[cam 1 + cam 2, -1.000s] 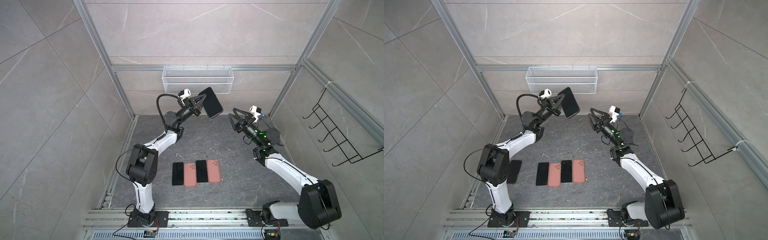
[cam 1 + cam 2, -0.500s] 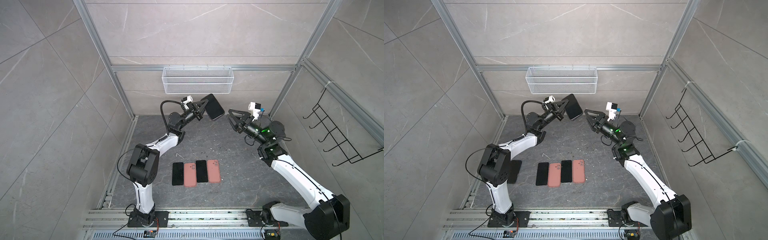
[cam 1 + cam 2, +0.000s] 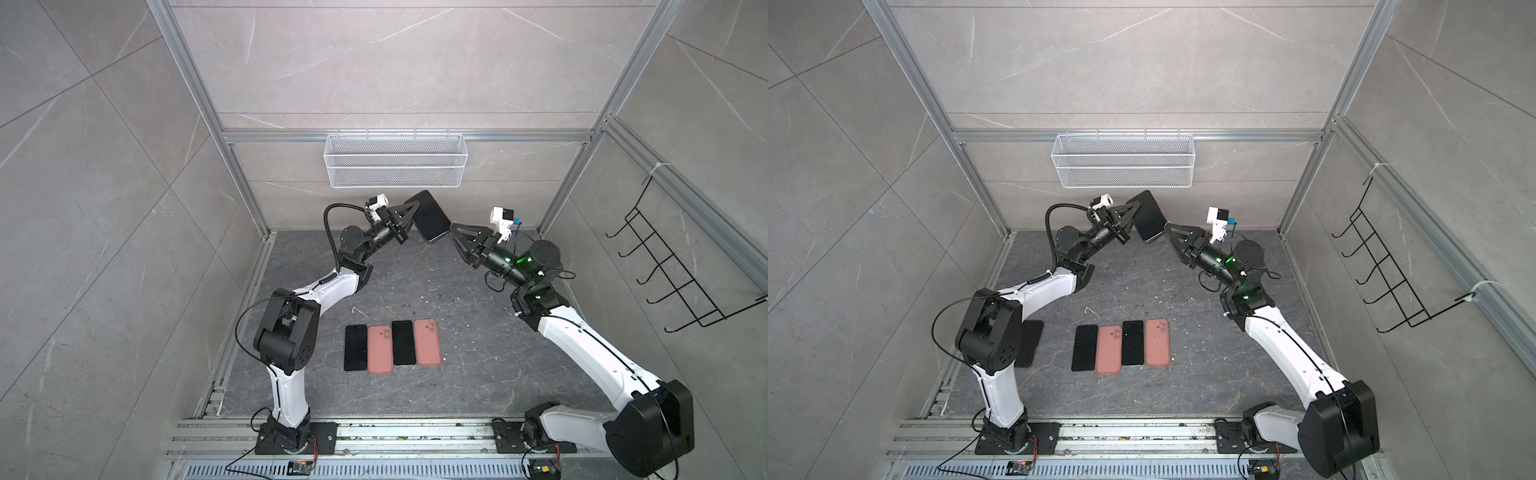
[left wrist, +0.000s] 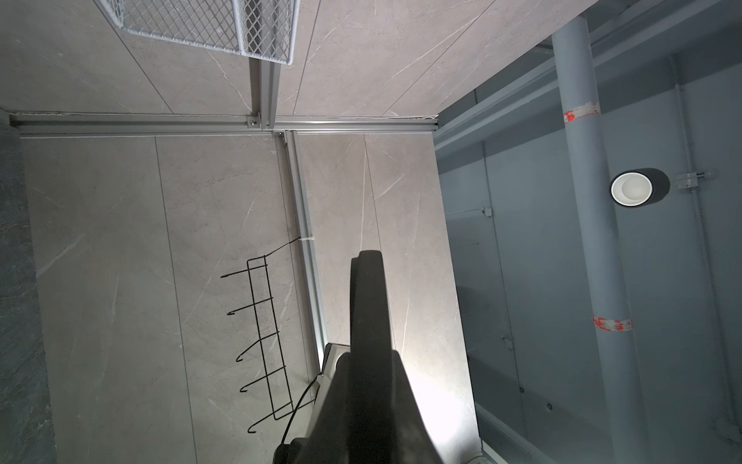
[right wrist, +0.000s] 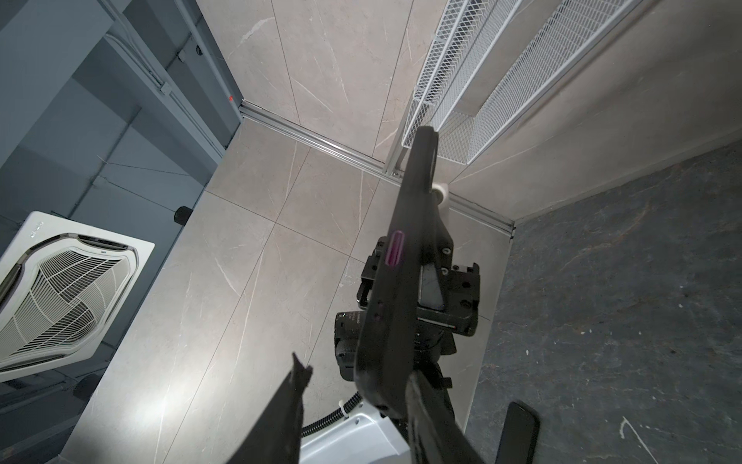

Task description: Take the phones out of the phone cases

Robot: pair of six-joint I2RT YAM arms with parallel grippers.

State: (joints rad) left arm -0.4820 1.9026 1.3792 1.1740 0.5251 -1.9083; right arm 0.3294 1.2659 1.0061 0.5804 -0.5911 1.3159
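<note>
Black phone (image 3: 430,216): left pincer (image 3: 410,209) clamped, right pincer (image 3: 454,233) parted

Left gripper (image 3: 410,207) clamping phone (image 3: 430,217), right gripper (image 3: 456,237) at corner

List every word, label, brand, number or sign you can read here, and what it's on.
Nothing here reads clearly enough to quote.
White print on the black motor housing: blurred, unreadable.
Logo on the ceiling air conditioner: too small.
Red patches on the grey pipe: worn, illegible.
Held black phone: no print visible.
</note>
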